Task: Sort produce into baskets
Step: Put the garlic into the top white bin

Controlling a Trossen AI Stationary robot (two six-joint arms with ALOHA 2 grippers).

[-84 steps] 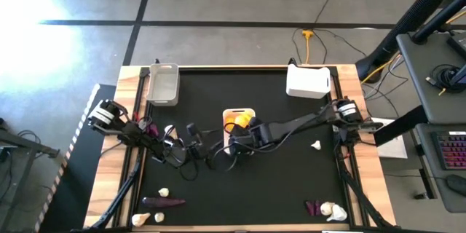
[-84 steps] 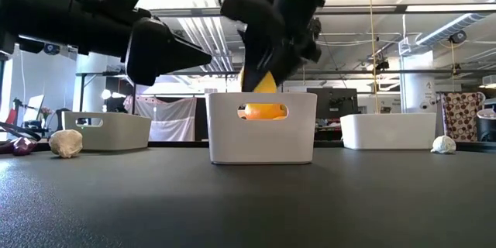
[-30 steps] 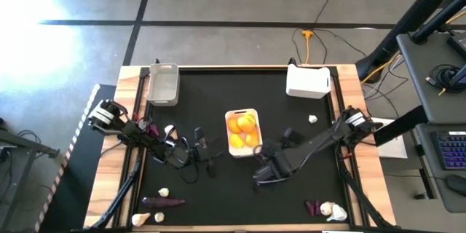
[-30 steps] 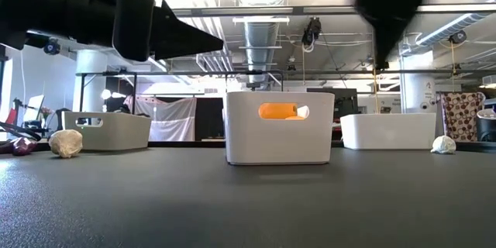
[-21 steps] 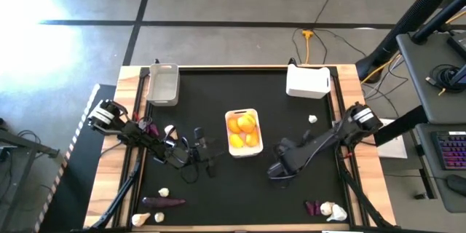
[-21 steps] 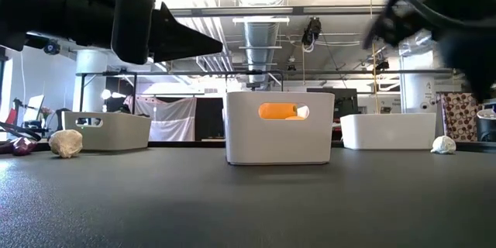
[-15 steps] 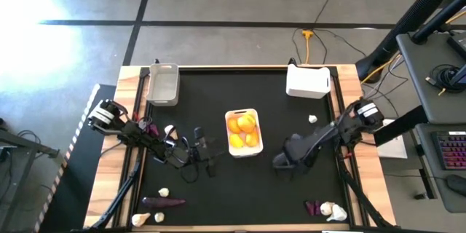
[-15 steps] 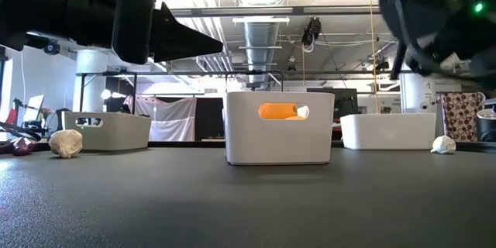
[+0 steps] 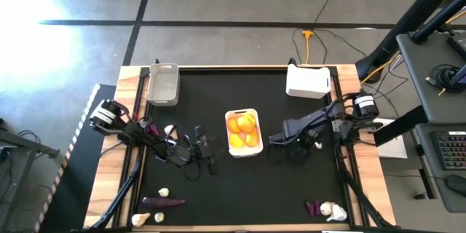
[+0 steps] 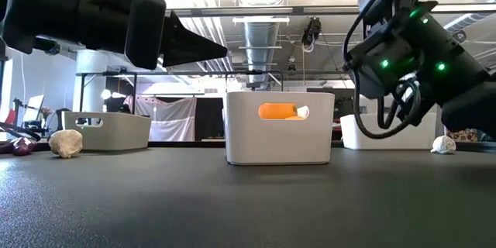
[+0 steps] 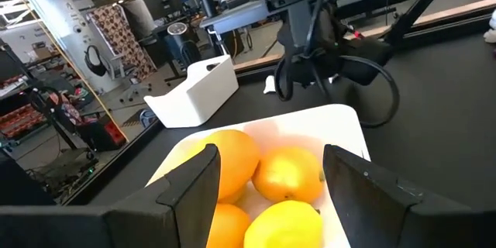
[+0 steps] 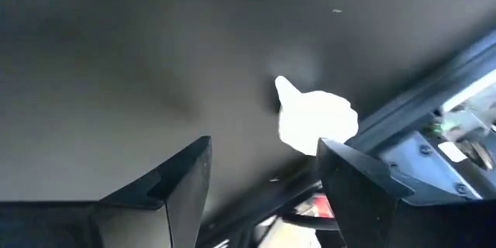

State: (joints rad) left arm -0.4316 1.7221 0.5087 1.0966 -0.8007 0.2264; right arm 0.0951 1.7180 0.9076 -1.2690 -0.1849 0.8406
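A white basket (image 9: 242, 113) at the table's middle holds several orange and yellow round fruits (image 11: 288, 174). My left gripper (image 9: 207, 153) stands open and level just left of it, fingers (image 11: 203, 172) toward the fruit. My right gripper (image 12: 263, 146) is open, tipped down over a white garlic bulb (image 12: 314, 120) that lies on the mat near the right edge (image 9: 317, 144); it touches nothing. A grey basket (image 9: 162, 84) stands far left and a second white basket (image 9: 307, 81) far right.
Loose produce lies at the left edge: a purple piece (image 9: 151, 126) and a garlic (image 9: 169, 129). More garlic and a purple vegetable (image 9: 164, 202) sit near the front left corner, and a purple piece with garlic (image 9: 331, 210) near the front right.
My right gripper has swung from over the middle basket toward the table's right edge, sunk lower and tipped downward over the garlic there, staying open. The middle basket has shifted slightly to the right; the other baskets and loose produce have not moved.
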